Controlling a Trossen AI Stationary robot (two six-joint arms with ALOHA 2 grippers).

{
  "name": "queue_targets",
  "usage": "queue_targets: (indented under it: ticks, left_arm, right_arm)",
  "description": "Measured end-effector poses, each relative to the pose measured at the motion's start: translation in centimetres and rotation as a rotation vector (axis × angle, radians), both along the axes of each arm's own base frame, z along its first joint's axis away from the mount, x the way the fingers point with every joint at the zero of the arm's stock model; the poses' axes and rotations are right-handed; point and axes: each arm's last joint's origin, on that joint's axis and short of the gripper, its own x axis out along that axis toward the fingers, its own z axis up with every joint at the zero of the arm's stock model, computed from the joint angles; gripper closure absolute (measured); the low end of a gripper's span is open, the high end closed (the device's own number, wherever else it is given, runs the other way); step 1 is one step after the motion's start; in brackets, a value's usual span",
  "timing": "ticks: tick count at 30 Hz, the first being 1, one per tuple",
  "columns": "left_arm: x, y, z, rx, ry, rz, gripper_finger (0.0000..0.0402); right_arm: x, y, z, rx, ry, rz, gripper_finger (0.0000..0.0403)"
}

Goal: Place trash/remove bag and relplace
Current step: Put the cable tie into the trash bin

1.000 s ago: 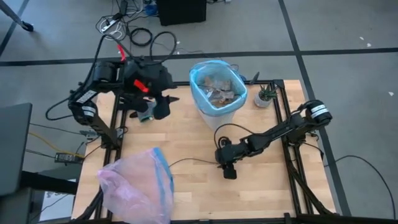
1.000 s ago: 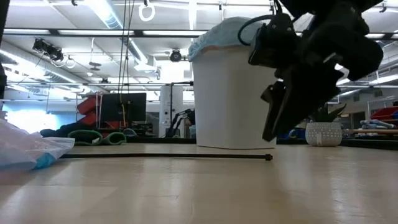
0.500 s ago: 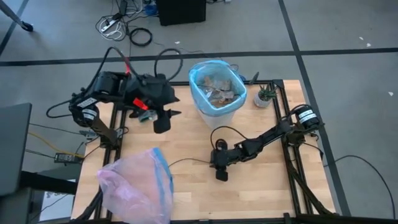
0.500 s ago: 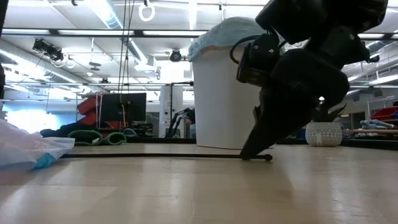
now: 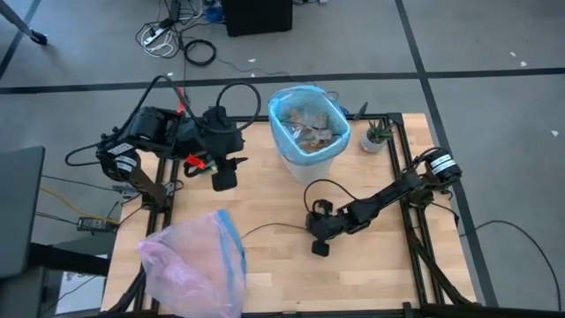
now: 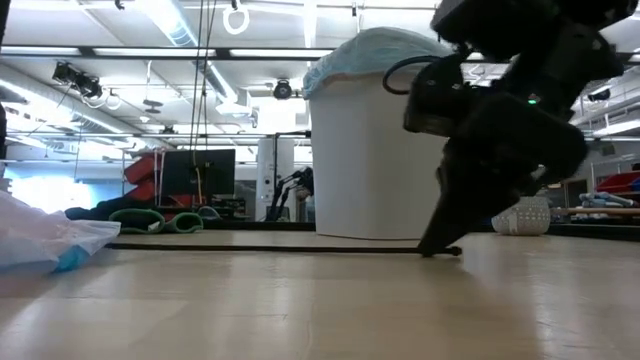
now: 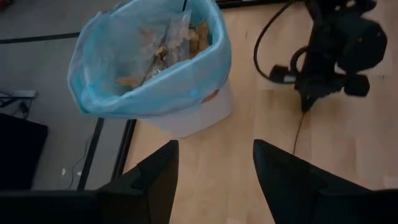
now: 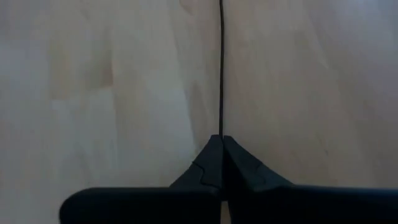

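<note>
A white bin (image 5: 309, 155) at the table's far middle is lined with the light-blue bag (image 5: 284, 132), whose rim folds over the bin's edge. Trash (image 5: 309, 122) of leaves and wrappers fills it. A thin dark twig (image 6: 270, 247) lies flat on the table in front of the bin. My right gripper (image 5: 320, 249) is down at the table and shut on the twig. My left gripper (image 5: 225, 179) hangs open above the table's far left. In its wrist view the fingers (image 7: 214, 180) stand apart, with the bin (image 7: 193, 118) beyond them. My right gripper pinches the twig near its right end (image 8: 221, 132) between its two fingertips. The fingers slant down from the table's right and lie along the twig, which runs straight away from them. The twig lies on the table, and its small knobbed tip (image 6: 456, 250) pokes out past the fingers.
A pale pink bag with a blue band (image 5: 194, 265) lies at the near left corner. A small potted plant (image 5: 377, 137) stands at the far right, beside the bin. Bare wood (image 5: 265, 199) stretches between the bin and the pink bag.
My right gripper has sunk to the table, tipped further down and shut on the twig's right end. The twig has slid a little toward the table's right. My left gripper has swung a little toward the near edge, staying open.
</note>
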Motion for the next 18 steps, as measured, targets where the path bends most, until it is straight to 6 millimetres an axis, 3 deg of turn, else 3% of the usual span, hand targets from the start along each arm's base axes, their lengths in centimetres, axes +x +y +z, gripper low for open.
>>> queue_targets:
  ticks: [5, 11, 18]
  left_arm:
    - [0.0, 0.1, 0.0, 0.025, -0.002, 0.019, 0.0189]
    - [0.0, 0.2, 0.1, 0.057, -0.015, 0.046, 0.0189]
    - [0.2, 0.3, 0.3, 0.078, -0.042, 0.069, 0.0189]
  right_arm:
    - [-1.2, -0.2, 4.9, -0.105, 0.017, -0.014, 0.0403]
    - [-2.1, -0.3, 13.3, -0.226, -0.106, 0.023, 0.0403]
    - [-3.1, -1.0, 23.2, -0.392, -0.375, 0.002, 0.0403]
